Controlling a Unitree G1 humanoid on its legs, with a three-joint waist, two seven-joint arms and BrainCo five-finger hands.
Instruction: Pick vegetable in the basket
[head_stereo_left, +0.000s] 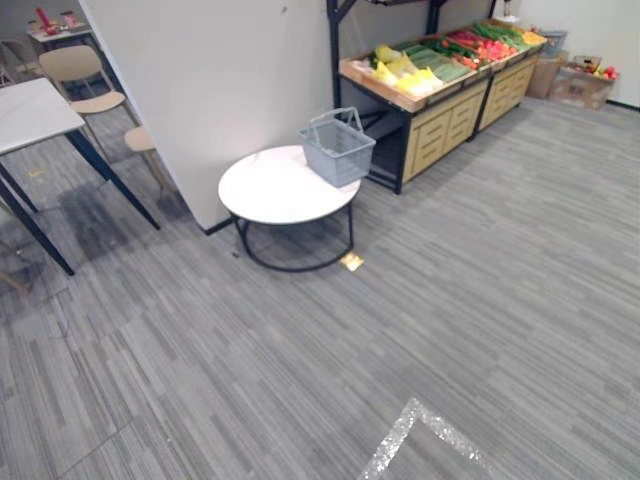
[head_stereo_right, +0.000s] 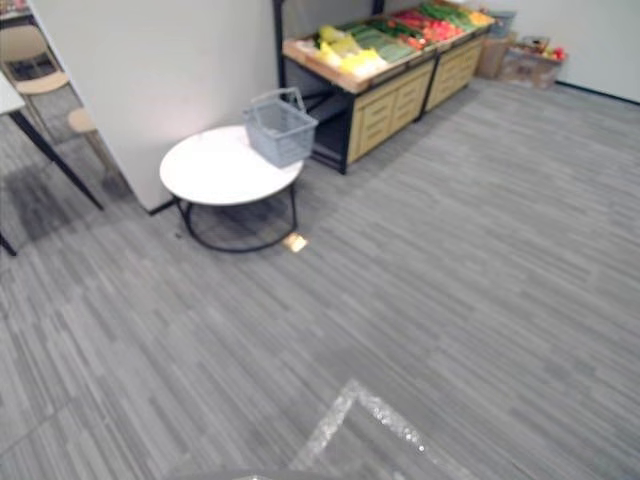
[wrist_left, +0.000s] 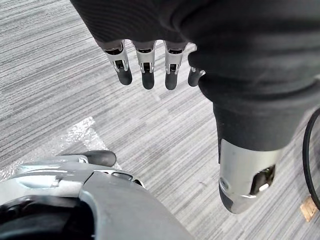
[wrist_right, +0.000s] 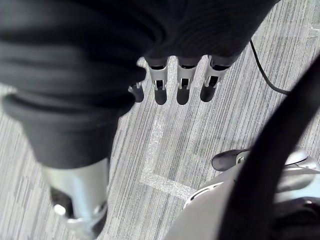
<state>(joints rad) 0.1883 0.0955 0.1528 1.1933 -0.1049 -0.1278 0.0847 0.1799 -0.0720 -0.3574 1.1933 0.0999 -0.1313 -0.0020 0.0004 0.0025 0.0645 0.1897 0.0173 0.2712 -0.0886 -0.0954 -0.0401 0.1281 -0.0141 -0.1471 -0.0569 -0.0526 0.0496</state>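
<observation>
A grey wire basket (head_stereo_left: 337, 146) stands on the far edge of a round white table (head_stereo_left: 270, 190), and nothing shows inside it. Behind it a wooden produce stand (head_stereo_left: 440, 110) carries vegetables (head_stereo_left: 440, 55): yellow, green and red ones in rows. My left hand (wrist_left: 145, 65) hangs over the grey carpet with its fingers straight and nothing in it. My right hand (wrist_right: 180, 82) hangs the same way over the carpet, open and holding nothing. Both hands are far from the basket and the stand.
A white wall panel (head_stereo_left: 220, 80) rises just left of the round table. A white-topped table (head_stereo_left: 35, 115) and beige chairs (head_stereo_left: 85, 75) stand at the far left. Cardboard boxes (head_stereo_left: 585, 80) sit at the back right. A silver tape mark (head_stereo_left: 415, 435) lies on the carpet.
</observation>
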